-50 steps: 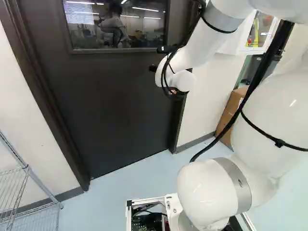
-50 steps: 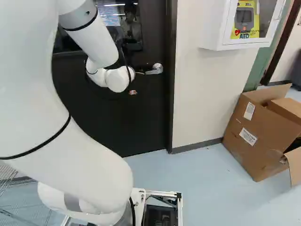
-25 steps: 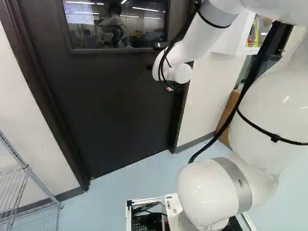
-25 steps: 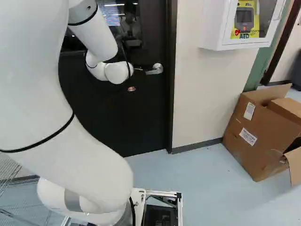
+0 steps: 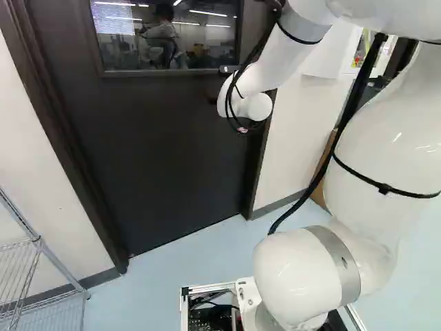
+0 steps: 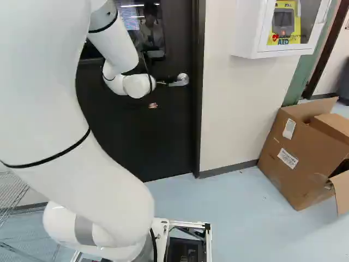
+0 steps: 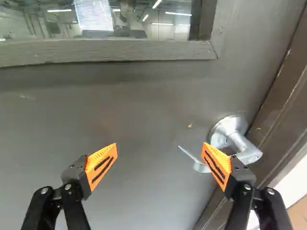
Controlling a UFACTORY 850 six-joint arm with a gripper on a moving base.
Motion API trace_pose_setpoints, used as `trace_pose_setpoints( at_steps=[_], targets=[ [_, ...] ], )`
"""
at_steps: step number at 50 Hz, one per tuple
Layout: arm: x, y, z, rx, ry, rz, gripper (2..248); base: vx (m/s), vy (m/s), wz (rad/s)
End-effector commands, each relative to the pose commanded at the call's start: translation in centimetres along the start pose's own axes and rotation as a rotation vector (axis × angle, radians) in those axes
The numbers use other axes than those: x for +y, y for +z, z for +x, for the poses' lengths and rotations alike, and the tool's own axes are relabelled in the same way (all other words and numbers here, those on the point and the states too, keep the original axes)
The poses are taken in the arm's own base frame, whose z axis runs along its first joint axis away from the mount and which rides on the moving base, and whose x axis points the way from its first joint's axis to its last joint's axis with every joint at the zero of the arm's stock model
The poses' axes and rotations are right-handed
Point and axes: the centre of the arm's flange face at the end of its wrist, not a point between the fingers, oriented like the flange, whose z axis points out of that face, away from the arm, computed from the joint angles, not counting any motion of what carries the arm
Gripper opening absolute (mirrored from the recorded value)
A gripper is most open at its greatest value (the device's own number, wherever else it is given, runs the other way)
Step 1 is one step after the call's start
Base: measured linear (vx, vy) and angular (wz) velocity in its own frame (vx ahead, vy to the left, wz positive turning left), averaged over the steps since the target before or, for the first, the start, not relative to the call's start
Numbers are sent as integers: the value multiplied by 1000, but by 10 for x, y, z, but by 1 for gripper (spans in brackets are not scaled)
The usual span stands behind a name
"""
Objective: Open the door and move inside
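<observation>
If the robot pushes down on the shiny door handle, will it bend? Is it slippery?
The handle probably won't bend, because it looks like solid metal. It will more likely turn, since it sticks out from a round plate on the door. It might be a bit slippery, as it looks smooth and shiny.

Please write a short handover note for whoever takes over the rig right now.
Gripper: open, nothing gripped.
Handle: partly hidden behind one finger; I cannot tell if they touch.
Door: shut in its frame, ahead of the arm.
Done: gripper is at the door, near the handle.
Left: work the handle, open the door, move inside.
</observation>
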Motion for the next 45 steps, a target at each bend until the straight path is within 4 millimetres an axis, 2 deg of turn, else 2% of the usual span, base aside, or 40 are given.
trace_pose_setpoints(
  at_steps=[45],
  targets=[
    [0, 15, -46, -99, 0, 0, 247, 0, 0, 0]
  ],
)
